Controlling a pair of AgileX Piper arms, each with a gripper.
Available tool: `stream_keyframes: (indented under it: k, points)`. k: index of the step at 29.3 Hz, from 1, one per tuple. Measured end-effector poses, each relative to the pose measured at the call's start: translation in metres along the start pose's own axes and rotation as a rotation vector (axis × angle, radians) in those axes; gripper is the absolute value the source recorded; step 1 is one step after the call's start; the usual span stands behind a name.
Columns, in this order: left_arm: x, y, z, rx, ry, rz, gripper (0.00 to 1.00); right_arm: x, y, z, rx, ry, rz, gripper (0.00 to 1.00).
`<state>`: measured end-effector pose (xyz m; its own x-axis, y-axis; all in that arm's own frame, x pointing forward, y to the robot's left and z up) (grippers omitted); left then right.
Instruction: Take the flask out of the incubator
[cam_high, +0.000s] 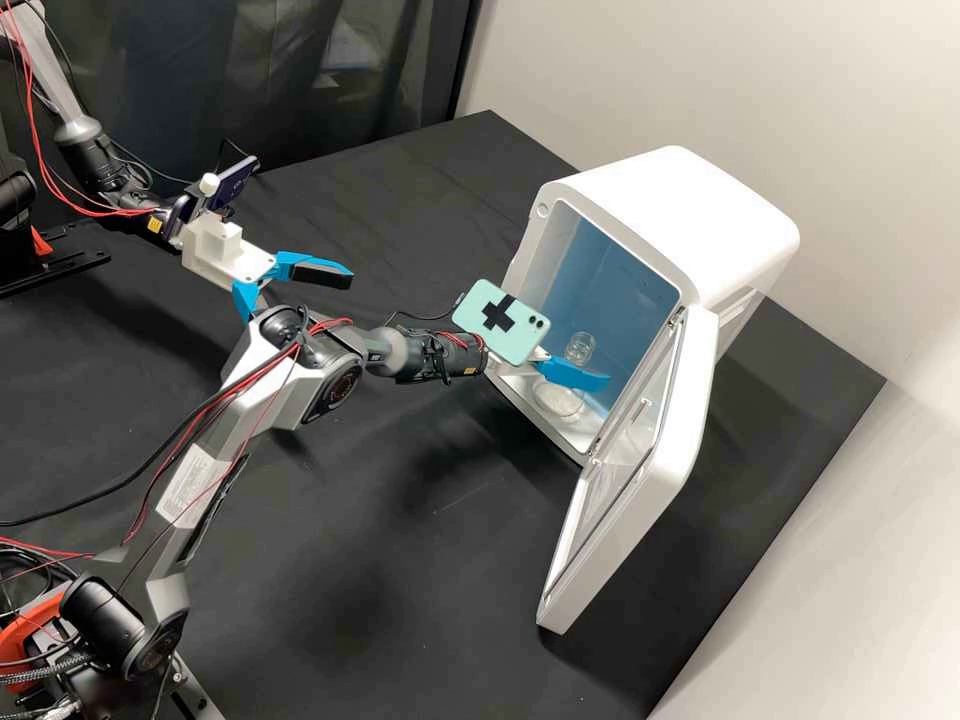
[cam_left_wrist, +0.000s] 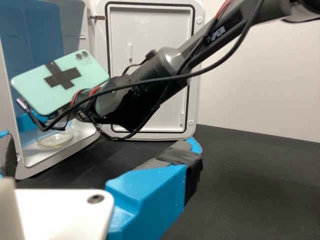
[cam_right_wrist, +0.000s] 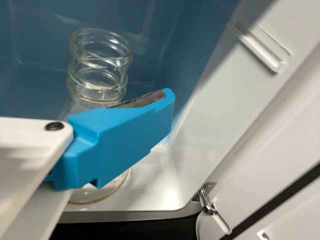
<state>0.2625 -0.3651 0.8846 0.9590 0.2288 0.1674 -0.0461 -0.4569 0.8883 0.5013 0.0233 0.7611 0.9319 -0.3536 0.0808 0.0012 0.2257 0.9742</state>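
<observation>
Incubator (cam_high: 700, 220) door (cam_high: 640, 450) open, glass flask (cam_right_wrist: 100, 65) upright on the chamber floor, not yet out. Right gripper (cam_high: 575, 376) is inside at the flask's neck, grip state unclear; left gripper (cam_high: 285, 285) hangs spread above the bench (cam_high: 400, 560). Lifting out remains.

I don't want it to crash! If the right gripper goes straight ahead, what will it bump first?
Probably the flask, standing just ahead of the right gripper inside the incubator, though depth is hard to judge.

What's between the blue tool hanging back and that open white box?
The other arm, with a mint-green phone on its wrist, stretches across that gap into the box; the left wrist view shows it.
</observation>
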Motion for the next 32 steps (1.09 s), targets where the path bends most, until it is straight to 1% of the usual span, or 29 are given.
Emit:
stream_keyframes:
  k: [1, 2, 5, 8, 9, 10, 11, 14, 16, 19, 21, 22, 25, 26, 29, 32]
  points:
    - [0.000, 0.0000, 0.000, 0.000, 0.000, 0.000, 1.00, 0.001, -0.002, 0.000, 0.004, -0.003, -0.012, 1.00]
    - [0.000, -0.0002, 0.001, 0.000, -0.002, -0.001, 1.00, 0.002, -0.002, 0.000, 0.016, -0.008, -0.031, 1.00]
    - [0.000, -0.0004, 0.001, 0.002, -0.005, -0.002, 1.00, 0.005, -0.001, 0.004, 0.046, -0.025, -0.059, 1.00]
    - [0.000, -0.0011, 0.004, 0.004, -0.013, -0.004, 1.00, 0.010, 0.005, 0.010, 0.063, -0.038, -0.054, 1.00]
    - [0.001, -0.0006, 0.004, 0.006, -0.013, -0.002, 1.00, 0.011, 0.007, 0.012, 0.079, -0.041, -0.055, 1.00]
    - [0.001, -0.0002, 0.004, 0.010, -0.014, 0.000, 1.00, 0.013, 0.009, 0.014, 0.087, -0.045, -0.055, 1.00]
    - [0.001, -0.0003, 0.004, 0.009, -0.013, -0.002, 1.00, 0.014, 0.010, 0.016, 0.096, -0.049, -0.057, 1.00]
    - [0.002, 0.0006, 0.004, 0.010, -0.014, 0.002, 1.00, 0.014, 0.010, 0.018, 0.125, -0.052, -0.072, 1.00]
    - [0.002, 0.0006, 0.004, 0.010, -0.014, 0.002, 1.00, 0.015, 0.010, 0.020, 0.156, -0.052, -0.085, 1.00]
    - [0.002, 0.0006, 0.004, 0.010, -0.014, 0.002, 1.00, 0.016, 0.010, 0.020, 0.178, -0.044, -0.100, 1.00]
    - [0.002, 0.0006, 0.004, 0.010, -0.014, 0.002, 1.00, 0.017, 0.011, 0.022, 0.192, -0.038, -0.099, 1.00]
    - [0.002, 0.0006, 0.004, 0.010, -0.014, 0.002, 1.00, 0.017, 0.011, 0.024, 0.192, -0.037, -0.099, 0.00]
    - [0.002, 0.0006, 0.004, 0.010, -0.014, 0.002, 1.00, 0.017, 0.011, 0.028, 0.201, -0.029, -0.104, 0.00]
    - [0.002, 0.0006, 0.004, 0.010, -0.014, 0.002, 1.00, 0.017, 0.012, 0.029, 0.206, -0.025, -0.101, 0.00]
    - [0.002, 0.0006, 0.004, 0.010, -0.014, 0.002, 1.00, 0.017, 0.014, 0.031, 0.198, -0.019, -0.098, 0.00]
    - [0.002, 0.0006, 0.004, 0.010, -0.014, 0.002, 1.00, 0.017, 0.014, 0.030, 0.196, -0.009, -0.098, 0.00]
